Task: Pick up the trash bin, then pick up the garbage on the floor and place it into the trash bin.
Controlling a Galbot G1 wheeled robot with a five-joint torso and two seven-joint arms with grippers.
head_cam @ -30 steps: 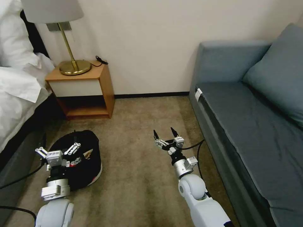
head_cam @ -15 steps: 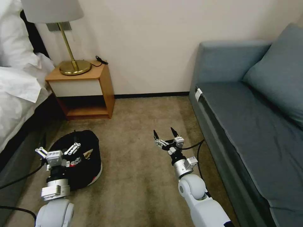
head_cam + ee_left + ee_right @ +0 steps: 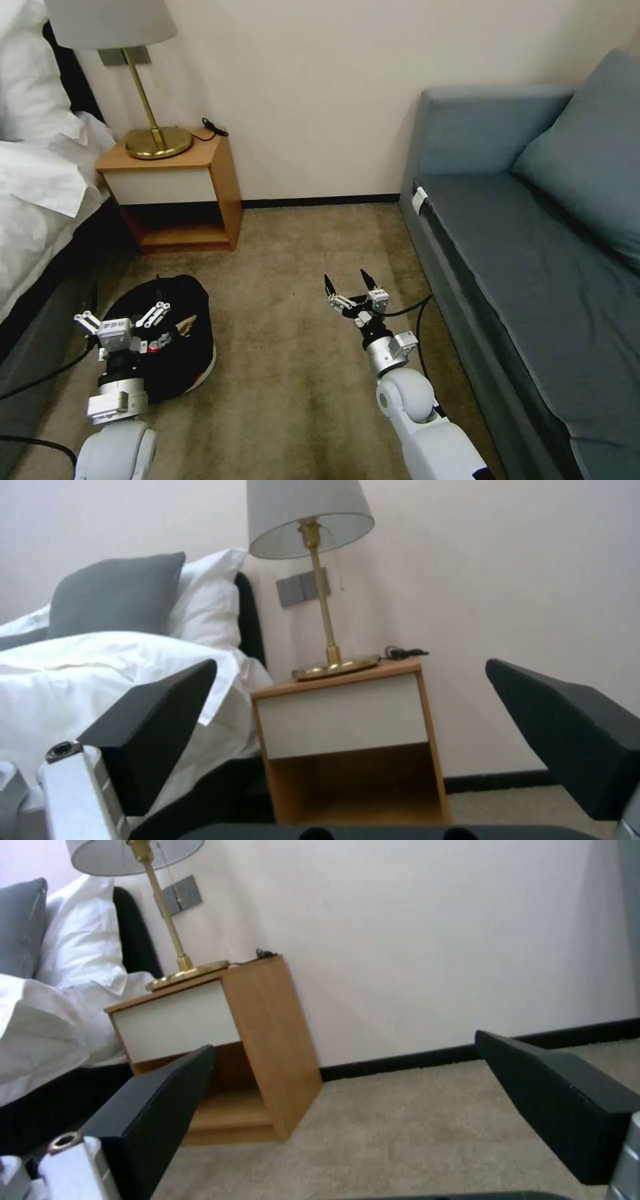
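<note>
The small round trash bin lined with a crinkly black plastic bag (image 3: pixel 175 333) stands on the beige carpet floor (image 3: pixel 293 373), on the robot's left side, in front of the wooden bedside stand (image 3: pixel 175 193). A bit of its white and red bottom edge peeks out on the side nearer the middle of the room. Inside the bag you can see some small bits of garbage (image 3: pixel 175 331), red and pale, but they are too small to tell apart. The left hand (image 3: pixel 122 317) hangs just above the near side of the bin, and its two fingers are spread wide with nothing between them. In the left wrist view the same dark fingers (image 3: pixel 157 725) stand far apart. The right hand (image 3: pixel 347 285) is held out over bare carpet in the middle of the room, well apart from the bin, and its pointed black fingers are spread too, holding nothing. A gold lamp with a white shade (image 3: pixel 143 80) stands on the bedside stand. A bed with white sheets (image 3: pixel 37 180) is on the left, and a grey-blue sofa (image 3: pixel 533 253) runs along the right.
</note>
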